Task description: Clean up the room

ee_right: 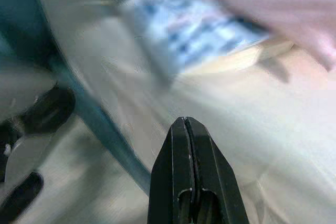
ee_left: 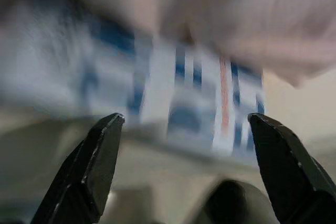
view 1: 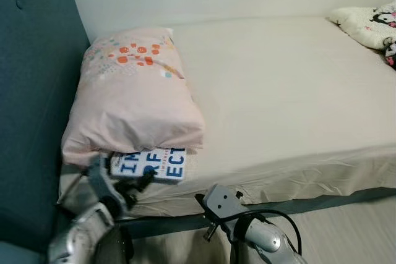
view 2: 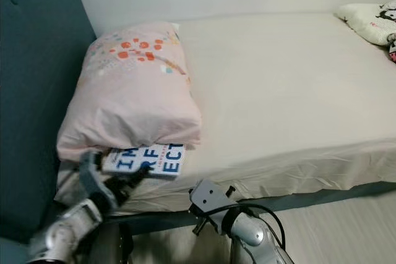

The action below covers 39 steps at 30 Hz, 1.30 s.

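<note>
Left hand (ee_left: 184, 129) raised to the bed (view 1: 278, 91) edge, fingers (ee_left: 100, 156) spread wide, empty, pointed at the book (view 1: 151, 164) just ahead. Book flat at the mattress edge, partly tucked under the pink pillow (view 1: 133, 94). Right hand (ee_right: 189, 129) held low beside the bed, fingers pressed together, gripping nothing.
</note>
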{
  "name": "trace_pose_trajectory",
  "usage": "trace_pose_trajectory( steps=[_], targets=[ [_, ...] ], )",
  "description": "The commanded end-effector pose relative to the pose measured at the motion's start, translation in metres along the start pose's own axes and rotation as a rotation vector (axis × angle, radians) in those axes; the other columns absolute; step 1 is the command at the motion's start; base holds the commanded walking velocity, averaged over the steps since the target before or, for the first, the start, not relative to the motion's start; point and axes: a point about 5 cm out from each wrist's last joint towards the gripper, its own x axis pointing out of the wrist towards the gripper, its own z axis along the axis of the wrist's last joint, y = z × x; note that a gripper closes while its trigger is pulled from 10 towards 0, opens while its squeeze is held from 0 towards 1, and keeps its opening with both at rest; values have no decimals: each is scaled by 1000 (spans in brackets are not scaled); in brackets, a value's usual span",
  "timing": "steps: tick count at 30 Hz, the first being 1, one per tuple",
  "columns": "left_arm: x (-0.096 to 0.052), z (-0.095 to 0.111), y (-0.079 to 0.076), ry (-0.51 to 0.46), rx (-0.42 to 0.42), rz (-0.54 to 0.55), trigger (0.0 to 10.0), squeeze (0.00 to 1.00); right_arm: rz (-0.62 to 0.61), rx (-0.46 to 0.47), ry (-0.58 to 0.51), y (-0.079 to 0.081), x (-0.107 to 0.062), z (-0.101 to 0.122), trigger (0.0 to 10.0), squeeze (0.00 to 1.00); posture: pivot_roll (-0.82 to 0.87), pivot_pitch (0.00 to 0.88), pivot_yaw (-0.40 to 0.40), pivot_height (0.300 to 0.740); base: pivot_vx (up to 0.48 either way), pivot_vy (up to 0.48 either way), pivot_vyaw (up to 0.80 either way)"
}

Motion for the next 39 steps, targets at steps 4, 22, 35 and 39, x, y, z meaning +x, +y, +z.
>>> trace_pose_trajectory(
  steps=[4, 22, 35, 39],
  targets=[
    [-13, 26, 11, -69, 240, 103, 10000, 0, -113, 155, -16, -20, 6, 1, 10000, 0, 16, 154, -23, 525, 0, 0, 0],
    [-8, -75, 2, 306, 239, 194, 10000, 0, -33, 175, -12, -14, 7, 0, 10000, 0, 18, 180, -47, 525, 0, 0, 0],
    [20, -79, -13, 293, 239, 155, 10000, 0, 110, 192, 40, 16, -17, -16, 10000, 0, -8, 211, -18, 525, 0, 0, 0],
    [31, -74, -29, 231, 169, 88, 10000, 0, 133, 158, 82, 22, -23, -23, 10000, 0, -9, 213, -14, 525, 0, 0, 0]
  ],
)
